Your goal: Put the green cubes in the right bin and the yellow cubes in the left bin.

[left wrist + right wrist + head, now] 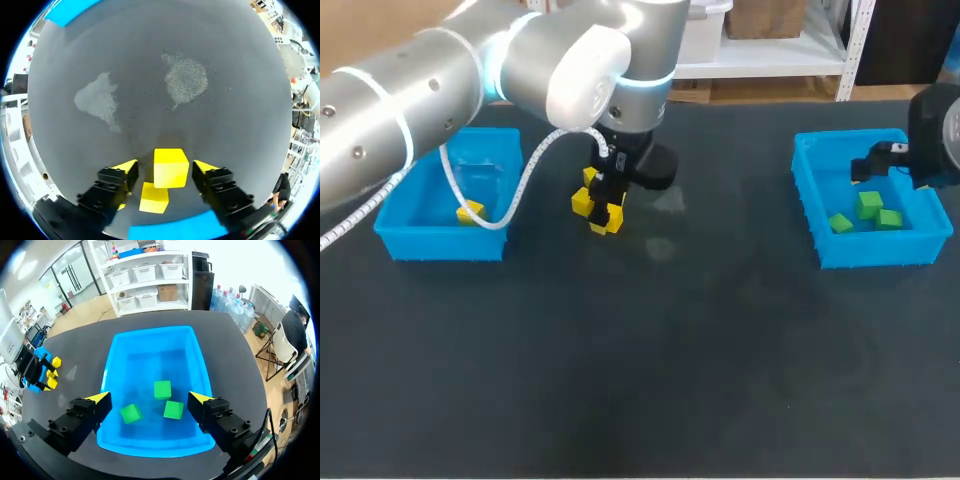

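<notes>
A dark table (700, 380) is filling the scene, with shelving beyond its far edge. At about nine o'clock on it, the left bin (440, 245) is sitting with one yellow cube (470, 211) lying inside, toward its front wall.

The left arm is coming in from ten o'clock, and the left gripper (164, 169) is hanging low over the table just left of centre. Its fingers are standing moderately apart and gripping nothing. A second yellow cube (171, 167) is lying between the fingers, with a clear gap on one side and only a sliver on the other. A third yellow cube (154, 198) is lying just behind it, under the gripper. The two are overlapping, and I cannot tell whether one is resting on the other. With another partly hidden by a finger, that is making four yellow cubes in all: one binned, three on the table.

At three o'clock the right bin (150, 332) is holding three pieces: one green cube (162, 389) at the cluster's twelve o'clock, another green cube (130, 413) at seven and a last green cube (173, 409) at four.

The right gripper (149, 398) is hovering above this bin with its fingers spread wide and empty. The green cubes are lying below, between the fingers, well clear of both tips.
</notes>
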`<state>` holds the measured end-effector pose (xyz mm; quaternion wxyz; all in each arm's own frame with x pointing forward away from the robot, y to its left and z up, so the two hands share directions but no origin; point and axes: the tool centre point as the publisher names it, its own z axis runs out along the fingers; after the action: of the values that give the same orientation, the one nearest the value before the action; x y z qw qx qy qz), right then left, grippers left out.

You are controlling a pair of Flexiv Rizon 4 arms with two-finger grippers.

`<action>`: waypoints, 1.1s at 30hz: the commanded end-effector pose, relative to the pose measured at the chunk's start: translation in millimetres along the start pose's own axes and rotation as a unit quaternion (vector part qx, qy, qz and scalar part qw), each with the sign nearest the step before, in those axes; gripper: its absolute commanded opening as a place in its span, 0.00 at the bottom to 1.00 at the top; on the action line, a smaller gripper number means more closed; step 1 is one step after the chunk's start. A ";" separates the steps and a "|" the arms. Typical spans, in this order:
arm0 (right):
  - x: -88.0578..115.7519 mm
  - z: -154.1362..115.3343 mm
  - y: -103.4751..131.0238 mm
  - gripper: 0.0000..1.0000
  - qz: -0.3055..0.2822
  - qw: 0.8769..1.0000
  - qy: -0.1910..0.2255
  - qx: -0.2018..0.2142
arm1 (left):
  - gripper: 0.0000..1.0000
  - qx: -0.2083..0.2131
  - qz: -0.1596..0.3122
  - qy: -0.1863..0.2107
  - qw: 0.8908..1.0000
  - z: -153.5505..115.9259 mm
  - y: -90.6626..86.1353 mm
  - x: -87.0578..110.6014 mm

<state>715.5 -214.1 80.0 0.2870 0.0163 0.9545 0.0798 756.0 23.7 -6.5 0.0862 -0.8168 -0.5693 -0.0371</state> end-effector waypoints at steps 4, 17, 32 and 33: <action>3.7 -0.4 -0.1 1.00 0.001 0.999 -0.036 0.001 | 0.00 0.006 -0.010 -0.003 1.000 -1.9 -1.5 3.3; 3.7 -0.4 -0.1 1.00 0.001 0.999 -0.036 0.001 | 0.00 -0.107 -0.159 -0.120 0.974 -95.0 -5.0 43.8; 3.7 -0.4 -0.1 1.00 0.001 0.999 -0.036 0.001 | 0.00 -0.138 -0.361 -0.036 0.922 -99.7 -41.8 207.8; 3.7 -0.4 -0.1 1.00 0.001 0.999 -0.036 0.001 | 0.00 -0.133 -0.362 -0.026 0.922 -95.4 -45.4 210.3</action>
<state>715.1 -214.3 80.4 0.2937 0.0168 0.9525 0.0793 810.2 188.3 132.1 -0.0119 -0.5840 -0.8093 -0.0627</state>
